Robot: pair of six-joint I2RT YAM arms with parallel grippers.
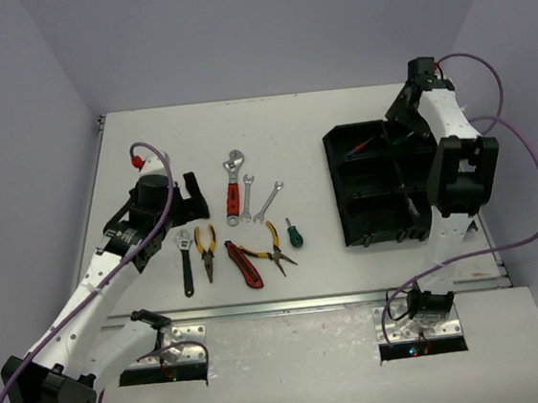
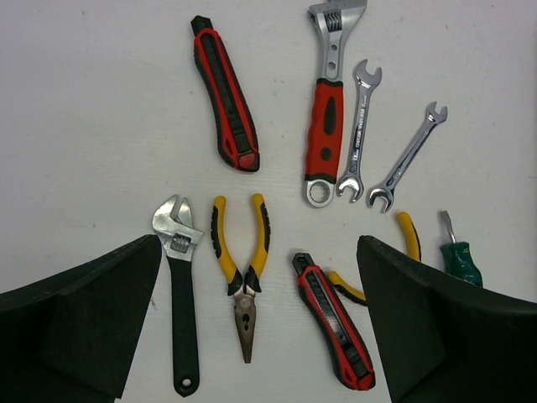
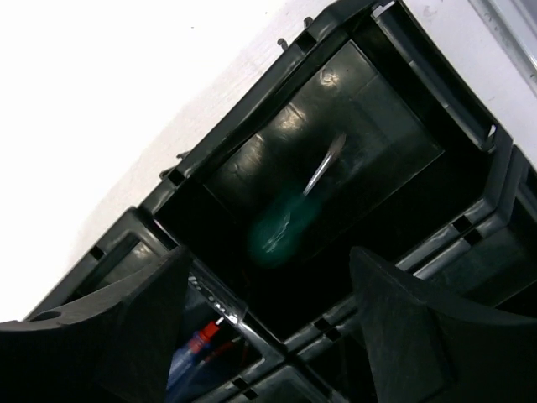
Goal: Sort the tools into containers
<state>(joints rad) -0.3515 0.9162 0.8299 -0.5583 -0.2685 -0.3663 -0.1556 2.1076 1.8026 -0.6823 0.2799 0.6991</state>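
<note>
Your left gripper (image 2: 258,252) hangs spread wide over the loose tools, gripping nothing, and here's your first worry: the yellow pliers (image 2: 242,269) lie right beneath it, with the black-handled wrench (image 2: 178,294) just beside them on one side and a red knife (image 2: 331,323) on the other. Come down off-centre and a finger lands on a neighbour and shoves it, or you pinch two at once. Further right, the second pliers (image 2: 407,235) seem to touch that knife, and the green screwdriver (image 2: 457,256) sits close by, so pulling one from that knot may drag the others.

Across to the tray (image 1: 338,194): your right gripper (image 3: 268,277) is open too, fingers parted, nothing between them. Leave low or sideways and a finger could clip a divider wall and jolt the whole tray.

Now the contents. Below those fingers a green-handled screwdriver (image 3: 289,220) shows as a blur inside one compartment, let go and within the walls; whether it's settled, you can't tell. Nothing else shows in that section. The neighbouring section holds blue and red handles (image 3: 197,344). From above, a fleck of red (image 1: 364,145) sits in the far-left section, and the arm hides much of the rest
</note>
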